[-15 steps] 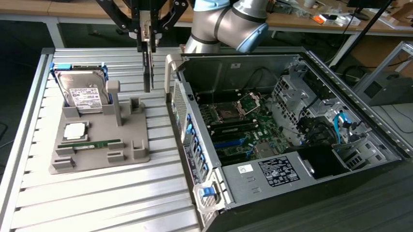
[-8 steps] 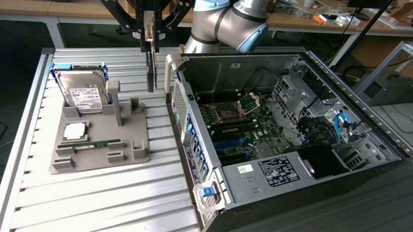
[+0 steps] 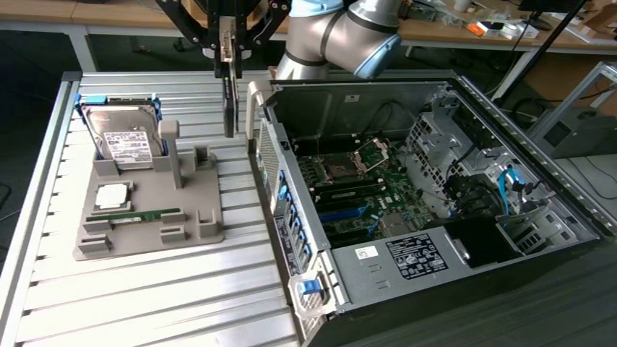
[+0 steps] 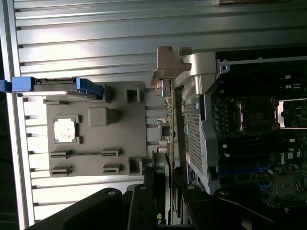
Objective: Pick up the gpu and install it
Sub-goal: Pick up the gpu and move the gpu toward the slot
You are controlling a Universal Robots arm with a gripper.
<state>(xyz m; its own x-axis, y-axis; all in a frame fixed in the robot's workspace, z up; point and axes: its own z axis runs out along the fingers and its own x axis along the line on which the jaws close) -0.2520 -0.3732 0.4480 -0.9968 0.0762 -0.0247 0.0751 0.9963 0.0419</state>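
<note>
Currently, to the exterior view's left of the open computer case [image 3: 386, 108], a hard drive [image 3: 126, 137] is standing in a gray holder [image 3: 144, 231] that is lying on the slatted surface [image 3: 144, 303]. Between that holder and the case, the claw [image 3: 228, 61] is gripping the gpu [image 3: 228, 108] by its upper end, its jaws narrowed onto the thin card. The gpu is hanging upright and edge-on, just beside the case's outer wall.
</note>
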